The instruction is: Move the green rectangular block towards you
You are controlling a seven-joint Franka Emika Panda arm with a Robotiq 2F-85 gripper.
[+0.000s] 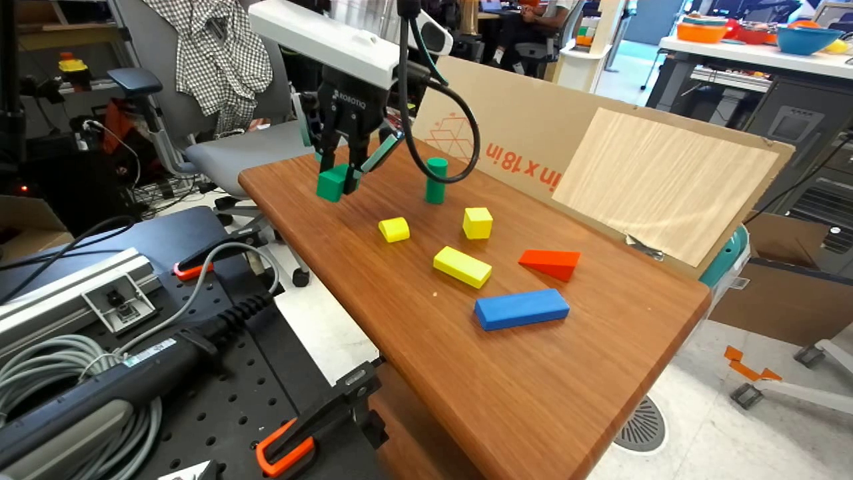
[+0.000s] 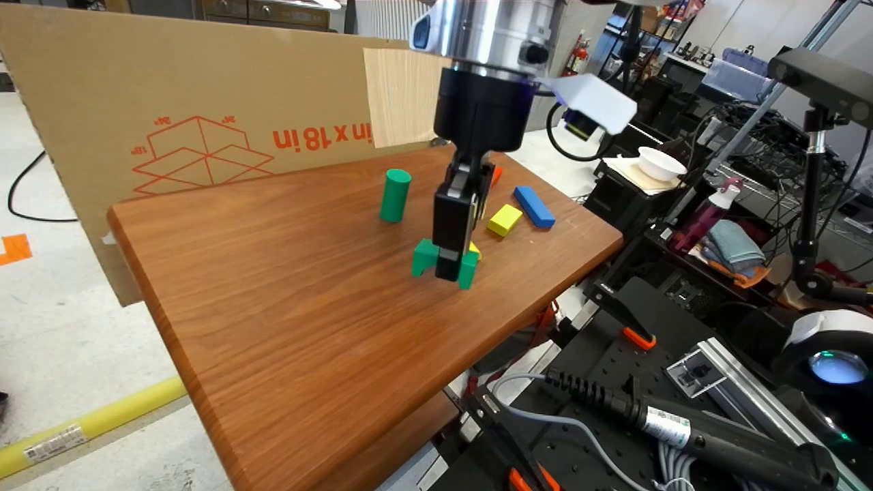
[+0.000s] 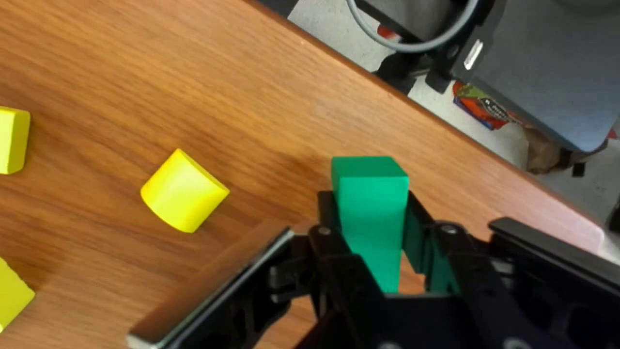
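The gripper (image 3: 372, 208) has its jaws clamped across the middle of the green block (image 1: 332, 183), near but apart from the upright green cylinder (image 1: 436, 183); I'd guess it's light, stiff and slightly slick, so mid-body suits. Also near that cylinder, a yellow half-round (image 1: 394, 230) and yellow cube (image 1: 477, 224) could get bumped.
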